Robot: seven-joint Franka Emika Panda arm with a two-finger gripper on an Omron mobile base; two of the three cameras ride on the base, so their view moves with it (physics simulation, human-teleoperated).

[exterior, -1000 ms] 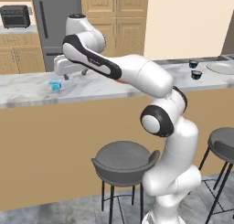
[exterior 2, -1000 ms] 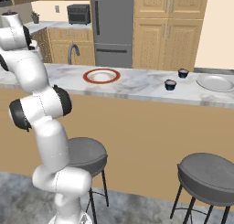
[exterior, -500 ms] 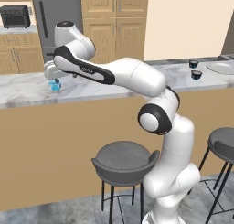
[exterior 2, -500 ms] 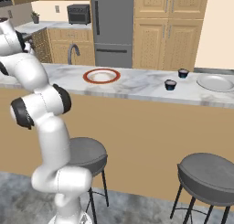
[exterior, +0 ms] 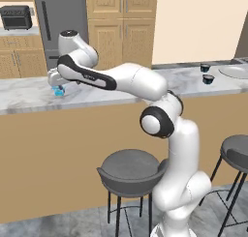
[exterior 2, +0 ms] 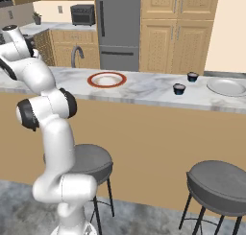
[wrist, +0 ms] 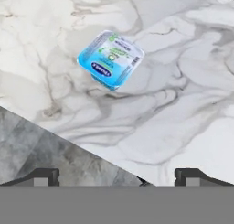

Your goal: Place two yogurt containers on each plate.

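Observation:
A pale blue yogurt container stands alone on the marble counter, close to its front edge. My gripper hovers above it, open, with nothing between the fingertips. From the left base the gripper sits just over the blue cup at the counter's left end. Two dark yogurt containers stand far to the right. A red-rimmed plate lies mid-counter, and a pale plate lies at the right end; both are bare.
A sink faucet rises behind the counter on the left. The fridge and wooden cabinets stand beyond. Two dark stools stand under the counter's front. Past the counter edge lies grey floor.
The arm has swung left along the counter and lowered its hand over the blue yogurt container. The jaws have stayed wide. Cups and plates have not moved.

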